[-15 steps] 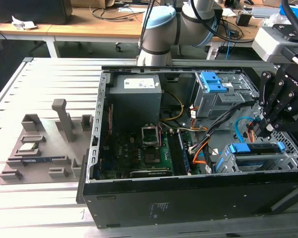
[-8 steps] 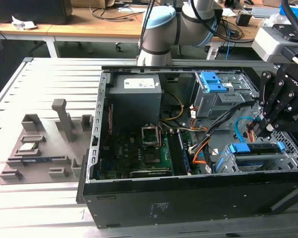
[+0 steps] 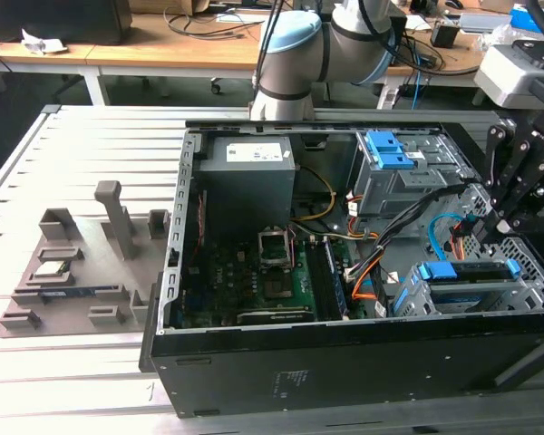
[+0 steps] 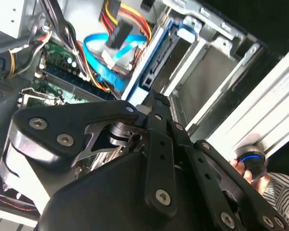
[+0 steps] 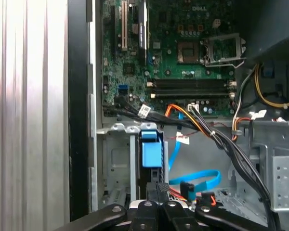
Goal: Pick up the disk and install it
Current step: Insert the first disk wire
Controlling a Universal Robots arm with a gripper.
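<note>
The disk [image 3: 467,271] sits edge-up in the drive cage [image 3: 417,299] at the case's front corner, on the exterior view's right. Its bright blue carrier bracket faces up. My gripper [image 3: 493,232] hangs just above the disk's right end, shut, with nothing visible between the fingertips. In the first wrist view the blue bracket [image 5: 151,153] fills a cage slot, and my gripper [image 5: 159,190] is directly at its end. In the second wrist view the disk's blue edge [image 4: 154,62] runs along the cage wall just beyond my gripper [image 4: 151,102].
Blue data cables [image 5: 202,180] and orange-black power leads [image 5: 202,127] lie beside the cage. An upper bay with blue latches [image 3: 390,149] and the power supply [image 3: 249,172] stand behind. A grey parts fixture [image 3: 72,263] lies left of the case. A hand [image 4: 243,168] rests by a blue-ringed knob.
</note>
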